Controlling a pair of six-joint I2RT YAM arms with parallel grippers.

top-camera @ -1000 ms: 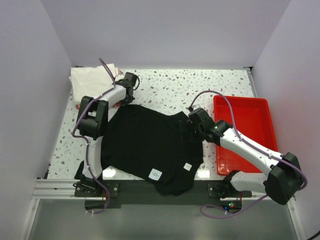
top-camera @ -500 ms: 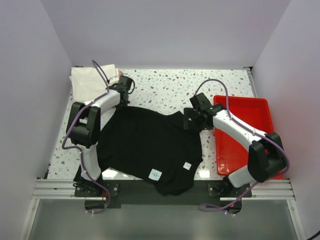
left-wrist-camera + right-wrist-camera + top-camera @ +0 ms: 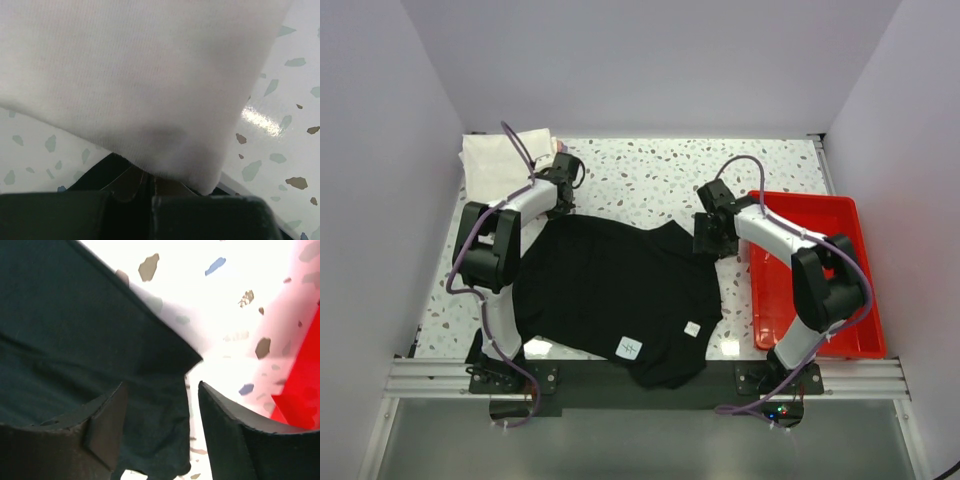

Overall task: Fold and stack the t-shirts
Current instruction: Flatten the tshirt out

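At the far left corner of the speckled bench we see a folded white t-shirt. The left gripper sits right at its near edge, and in the left wrist view white cloth hangs over the fingertips and fills most of the frame. Its jaws are pressed together; we cannot tell whether any cloth is pinched between them.

The black t-shirt lies spread over the middle of the bench, reaching to the near edge, with two small white labels near its hem.

At the shirt's far right corner the right gripper is down on the cloth. Its jaws stand partly apart, black fabric lying flat between the two fingers and bright bench showing through the gap. Just beside it to the right sits the red tray.
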